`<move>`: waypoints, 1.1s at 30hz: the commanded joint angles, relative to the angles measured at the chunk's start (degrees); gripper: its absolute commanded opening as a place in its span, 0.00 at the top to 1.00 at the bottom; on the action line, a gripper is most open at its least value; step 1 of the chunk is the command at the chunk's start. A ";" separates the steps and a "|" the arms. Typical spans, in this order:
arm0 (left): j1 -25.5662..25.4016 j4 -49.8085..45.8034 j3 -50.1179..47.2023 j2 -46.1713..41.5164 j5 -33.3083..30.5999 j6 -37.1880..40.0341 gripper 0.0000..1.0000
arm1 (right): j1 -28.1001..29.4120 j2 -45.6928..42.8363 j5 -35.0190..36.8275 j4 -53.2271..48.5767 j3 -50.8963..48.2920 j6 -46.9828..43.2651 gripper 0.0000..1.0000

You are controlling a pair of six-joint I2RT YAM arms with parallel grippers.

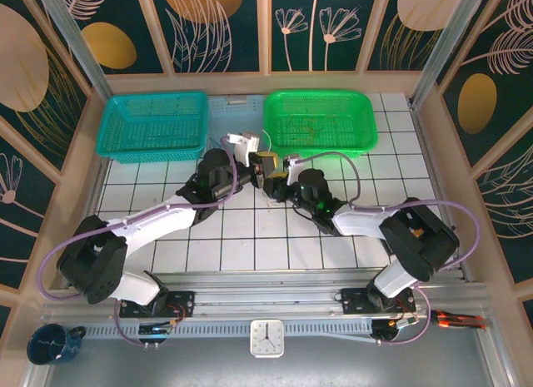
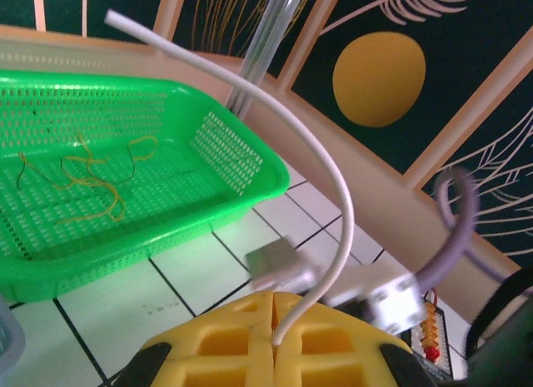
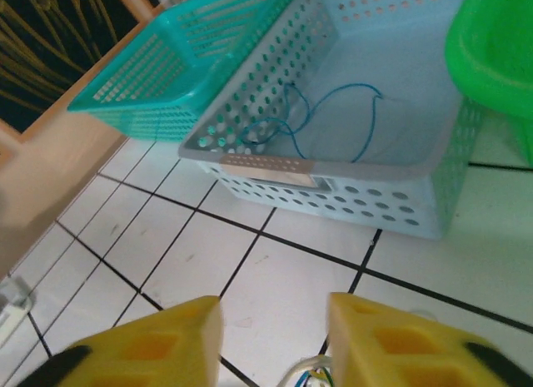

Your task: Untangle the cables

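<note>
My left gripper (image 2: 275,300) is shut on a whitish cable (image 2: 333,179) that arcs up and away to the left from between its yellow fingers. In the top view both grippers meet at the table's middle, the left gripper (image 1: 254,166) close beside the right gripper (image 1: 279,175). My right gripper (image 3: 275,320) stands open well above the tiles. A small tangle (image 3: 333,377) of white, blue and yellowish strands shows low between its fingers. Yellowish wires (image 2: 92,183) lie in the green basket (image 2: 225,146). A blue wire (image 3: 333,121) lies in the pale blue basket (image 3: 366,200).
Three baskets stand at the back: teal basket (image 1: 154,125) on the left, the pale blue basket (image 1: 233,104) in the middle, the green basket (image 1: 321,121) on the right. White tiled table (image 1: 250,237) lies in front. Thick purple arm cables (image 1: 466,229) loop beside each arm.
</note>
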 commanded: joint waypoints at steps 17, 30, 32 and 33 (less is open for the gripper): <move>0.32 -11.20 20.53 -5.01 1.67 -3.42 1.00 | 0.59 8.02 4.55 11.22 -6.87 7.96 0.80; 0.65 -16.16 31.70 -5.41 2.09 -3.44 1.00 | 0.65 10.18 5.47 13.15 -8.70 9.89 0.80; 0.66 -16.45 32.93 -5.43 2.01 -3.51 1.00 | 0.61 10.23 5.61 13.22 -8.91 10.07 0.80; 0.81 -16.72 33.63 -5.43 1.92 -3.58 1.00 | 0.61 10.19 5.59 13.25 -9.00 10.17 0.80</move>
